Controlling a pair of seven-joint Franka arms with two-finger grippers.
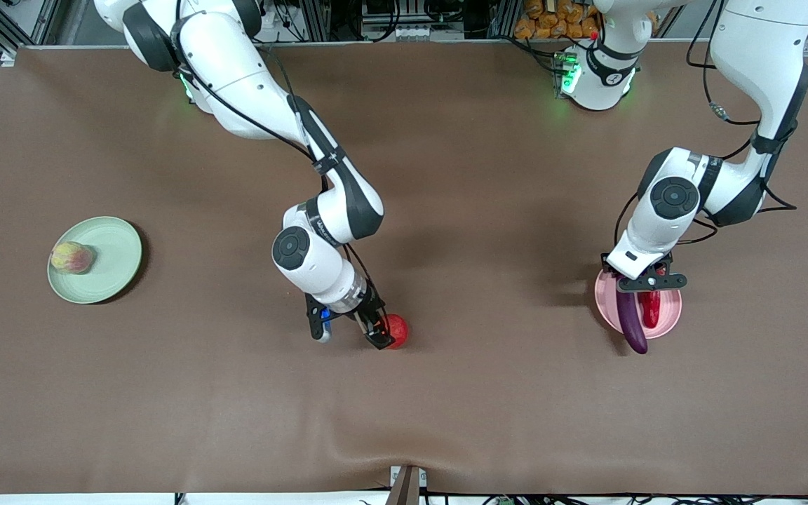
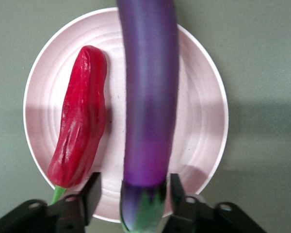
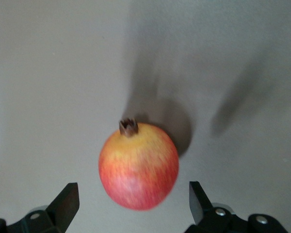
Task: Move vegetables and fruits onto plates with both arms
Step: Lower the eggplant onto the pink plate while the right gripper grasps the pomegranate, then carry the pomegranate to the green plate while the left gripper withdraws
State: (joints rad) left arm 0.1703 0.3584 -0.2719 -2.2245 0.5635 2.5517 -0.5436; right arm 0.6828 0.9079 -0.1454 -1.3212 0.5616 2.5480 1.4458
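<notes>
Reading the front view from its left edge to its right, we first meet the pale green plate [image 1: 106, 263] toward the right arm's end of the brown tabletop [image 1: 446, 393], with the peach-like fruit [image 1: 71, 257] resting on it near the rim. Near the middle of the tabletop we see the right arm reaching down from its base, its right gripper [image 1: 353, 335] low over the round red-orange pomegranate [image 1: 397, 330], which sits on the bare tabletop. In the right wrist view we find the pomegranate [image 3: 138, 166] upright, crown uppermost, between the two fingers [image 3: 65, 204], which stand spread wide on either side of it with a clear gap and do not touch it. Toward the left arm's end lies the pale pink plate [image 1: 669, 319], and the left gripper [image 1: 646, 282] hangs just above it. In the left wrist view we see the red chili pepper [image 2: 80, 138] lying on the pink plate [image 2: 203, 121] beside the long purple eggplant [image 2: 150, 97], whose stem end lies between the fingers [image 2: 91, 196]; these are parted, with a sliver of plate showing on each side of the eggplant. In the front view the eggplant [image 1: 632, 322] overhangs the plate's rim on the side nearer the camera, while the chili pepper [image 1: 651, 308] lies mostly within it.
</notes>
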